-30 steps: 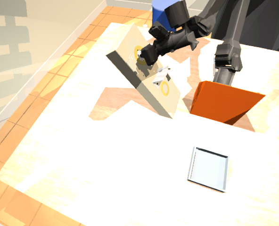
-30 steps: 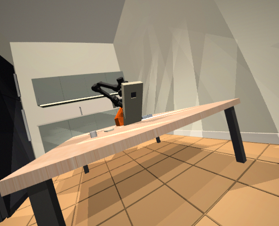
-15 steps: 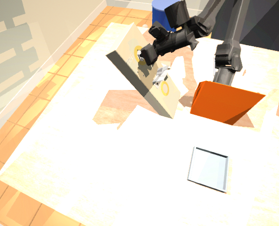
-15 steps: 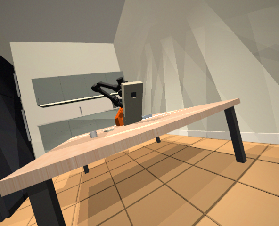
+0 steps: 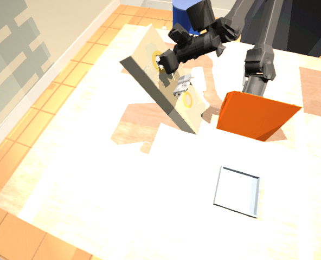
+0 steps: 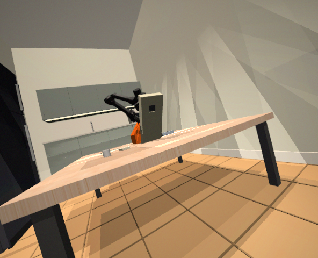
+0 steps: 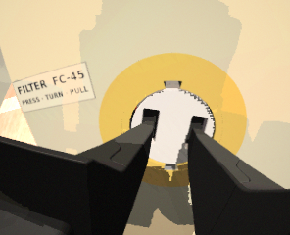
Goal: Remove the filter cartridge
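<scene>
Filter cartridge, round and white-faced, sits at the left of the top view, in the upright beige service panel, inside a yellow ring. To the left of it in the wrist view, the white printed label says press, turn, pull; so I judge that the cartridge is locked and a straight pull would probably not be enough.

The black jointed arm comes to the panel from the right. Its jaws stand partly apart, with nothing clamped between them. The tips are at the left dark slot and the right dark slot, one for each; how deep they go, I cannot tell. This spacing seems chosen to match the slots, so that the jaws can turn the face like a key. If they are too shallow, they could slip out during the turn.

Farther right, the orange slanted block stands on the surface. The shallow grey-blue square tray lies near and right, well apart from the panel, waiting to receive the cartridge.
</scene>
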Robot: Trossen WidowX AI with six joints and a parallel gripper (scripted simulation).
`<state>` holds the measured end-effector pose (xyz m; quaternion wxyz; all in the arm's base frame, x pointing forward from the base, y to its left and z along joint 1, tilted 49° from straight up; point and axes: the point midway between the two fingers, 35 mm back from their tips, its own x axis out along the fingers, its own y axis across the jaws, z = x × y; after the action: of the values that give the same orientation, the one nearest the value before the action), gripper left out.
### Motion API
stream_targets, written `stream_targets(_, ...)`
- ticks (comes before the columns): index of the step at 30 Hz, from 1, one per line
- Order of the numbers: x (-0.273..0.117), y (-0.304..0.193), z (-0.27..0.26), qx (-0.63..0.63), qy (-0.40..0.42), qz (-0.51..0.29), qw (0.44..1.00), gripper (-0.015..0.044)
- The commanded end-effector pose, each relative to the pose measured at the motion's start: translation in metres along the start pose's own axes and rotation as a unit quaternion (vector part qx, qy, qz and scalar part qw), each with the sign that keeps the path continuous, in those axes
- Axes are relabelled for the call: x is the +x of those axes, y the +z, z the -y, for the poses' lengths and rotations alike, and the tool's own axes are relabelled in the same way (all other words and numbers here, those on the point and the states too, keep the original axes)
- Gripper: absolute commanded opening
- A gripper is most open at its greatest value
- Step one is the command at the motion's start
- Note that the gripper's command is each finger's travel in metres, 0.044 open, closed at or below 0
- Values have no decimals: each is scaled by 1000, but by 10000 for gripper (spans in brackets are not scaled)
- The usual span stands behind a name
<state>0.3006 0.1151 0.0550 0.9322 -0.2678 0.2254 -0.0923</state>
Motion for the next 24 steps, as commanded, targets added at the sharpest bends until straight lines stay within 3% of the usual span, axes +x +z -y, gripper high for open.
stream_targets(1,0,-1,-1,-4,2,-1,1000,96)
stream_targets(24,0,1,0,-4,2,-1,1000,96)
